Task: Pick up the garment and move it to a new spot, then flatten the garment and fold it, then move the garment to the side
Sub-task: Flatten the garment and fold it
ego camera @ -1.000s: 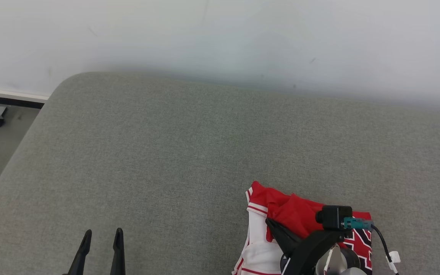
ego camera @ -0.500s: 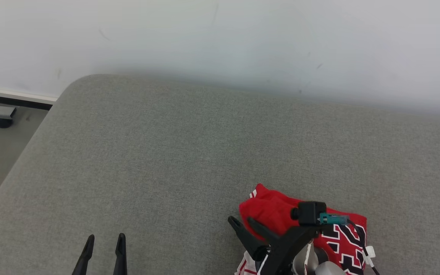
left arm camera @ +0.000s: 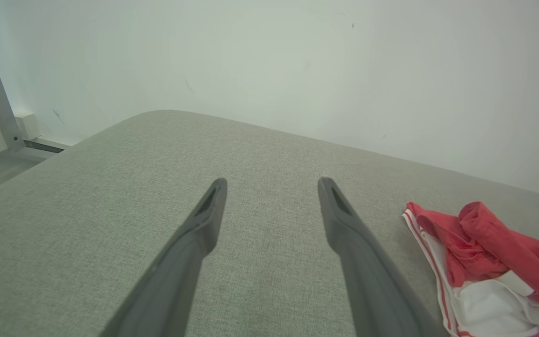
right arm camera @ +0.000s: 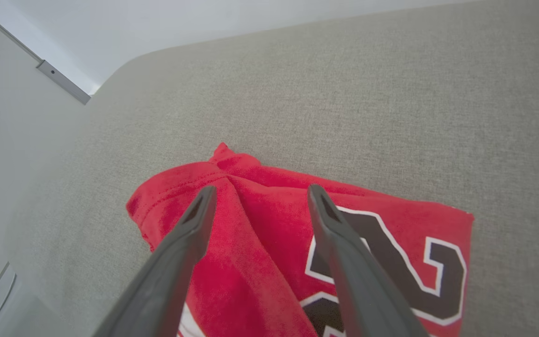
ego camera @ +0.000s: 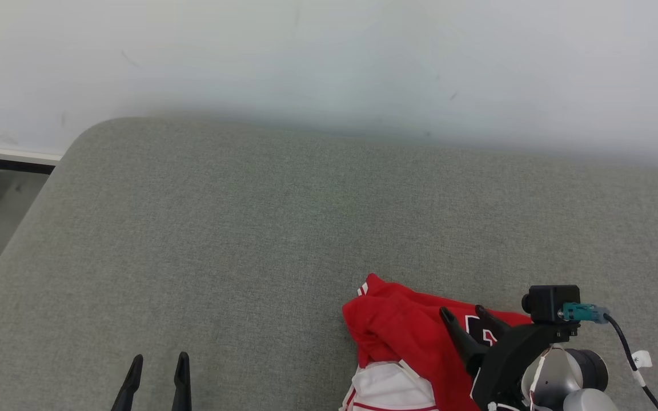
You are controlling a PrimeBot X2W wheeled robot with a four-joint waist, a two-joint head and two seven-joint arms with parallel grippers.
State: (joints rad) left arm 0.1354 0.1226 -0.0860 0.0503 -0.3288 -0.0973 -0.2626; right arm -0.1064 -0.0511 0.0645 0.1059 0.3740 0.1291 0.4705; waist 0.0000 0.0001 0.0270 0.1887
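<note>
1. The crumpled red-white-black fabric jersey (ego camera: 403, 334) lies lower right in the head view, on the grey upholstered cushion (ego camera: 249, 228).
2. My right gripper (ego camera: 461, 311) hovers above it, fingers apart and empty; my left gripper (ego camera: 159, 357), lower left, is spread too.
3. It looks soft, light, floppy; I'd pinch its bunched red ridge.

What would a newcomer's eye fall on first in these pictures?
The bright red garment, with white trim and a black number, lies crumpled at the near right of the grey cushion. The right gripper is poised open over it, while the left gripper sits open at the lower left above bare cushion.
</note>
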